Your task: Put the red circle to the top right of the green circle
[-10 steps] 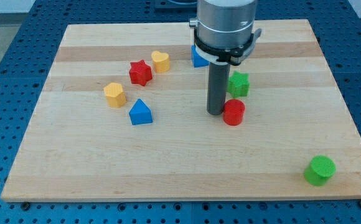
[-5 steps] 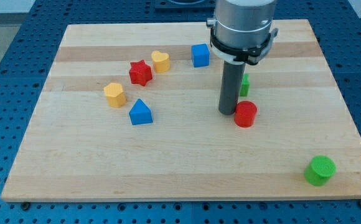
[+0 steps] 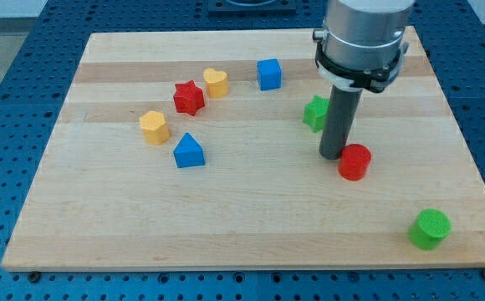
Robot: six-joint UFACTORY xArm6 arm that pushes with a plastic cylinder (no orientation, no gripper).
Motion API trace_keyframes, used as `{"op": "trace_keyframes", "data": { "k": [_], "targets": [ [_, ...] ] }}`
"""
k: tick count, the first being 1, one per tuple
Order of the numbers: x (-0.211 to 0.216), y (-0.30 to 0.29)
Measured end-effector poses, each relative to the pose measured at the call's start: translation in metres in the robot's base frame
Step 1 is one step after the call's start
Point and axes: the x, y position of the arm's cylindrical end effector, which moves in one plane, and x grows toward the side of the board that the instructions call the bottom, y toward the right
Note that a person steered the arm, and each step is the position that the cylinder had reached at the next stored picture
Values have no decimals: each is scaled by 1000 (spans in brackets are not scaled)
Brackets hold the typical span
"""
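The red circle (image 3: 355,161) lies right of the board's middle. My tip (image 3: 334,155) touches its left side, with the dark rod rising above it. The green circle (image 3: 431,229) sits near the board's bottom right corner, below and to the right of the red circle. A green star (image 3: 314,113) is just left of the rod, partly hidden by it.
A blue cube (image 3: 268,73) lies near the view's top. A red star (image 3: 189,98), a yellow heart (image 3: 216,82), a yellow block (image 3: 154,127) and a blue triangle-topped block (image 3: 189,151) cluster at the left. The wooden board (image 3: 242,217) ends close to the green circle.
My tip has slid to the view's right and slightly down, pushing the red circle along with it. The blue cube and the green star have come out from behind the rod.
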Motion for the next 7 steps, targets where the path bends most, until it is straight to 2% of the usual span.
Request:
{"op": "trace_keyframes", "data": {
  "k": [7],
  "targets": [
    [46,49]
  ]
}}
